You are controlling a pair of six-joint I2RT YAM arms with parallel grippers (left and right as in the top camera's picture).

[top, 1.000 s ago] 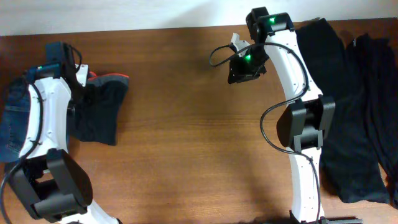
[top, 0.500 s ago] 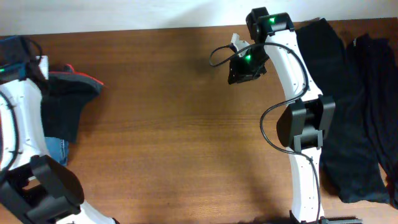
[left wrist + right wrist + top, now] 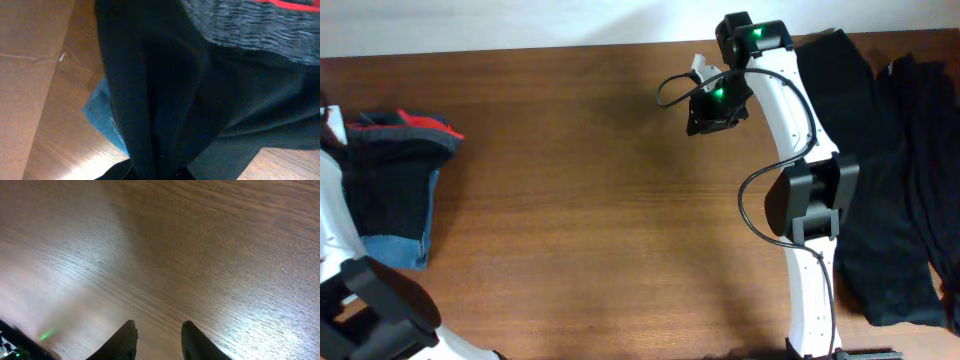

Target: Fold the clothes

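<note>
Brown wood surface [image 3: 580,200], pale wall behind. Black trousers [image 3: 390,180], red-orange waistband [image 3: 415,122] showing, sit bunched at its far-left edge over blue jeans [image 3: 395,252]. More black clothes [image 3: 890,170] are heaped far right of the trousers. Left jaws closed on the trousers, holding them up. Right jaws apart, empty, over bare wood between trousers and heap. Likely stacking a done piece; next move calls for reaching the heap. No readable writing.

The right arm [image 3: 790,150] stretched forward, the right tool [image 3: 159,341] slightly parted; the left arm [image 3: 334,215] stood far left.
</note>
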